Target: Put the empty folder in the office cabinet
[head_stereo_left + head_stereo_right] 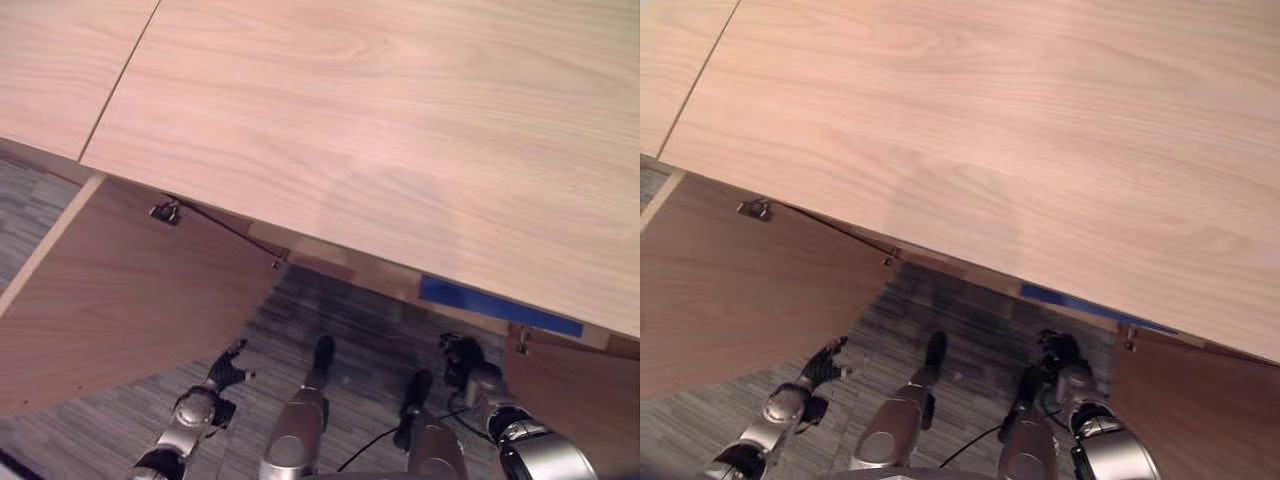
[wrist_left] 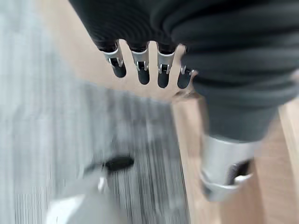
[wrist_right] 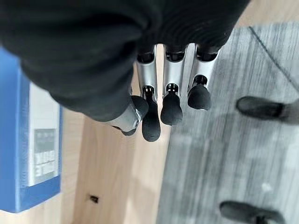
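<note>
Blue folder (image 1: pixel 500 306) lying inside the cabinet (image 1: pixel 400 120) under its top's front edge, both doors swung out, left robot hand (image 1: pixel 228 372) released, right robot hand (image 1: pixel 462 358) closed, both low over carpet (image 1: pixel 340 320)

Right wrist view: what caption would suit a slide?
Empty right robot hand hangs beside the blue folder lying inside the open wooden cabinet.

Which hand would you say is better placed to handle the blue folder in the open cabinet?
Probably the right hand: it hangs empty beside the blue folder inside the cabinet. The left hand hangs by the far door.
</note>
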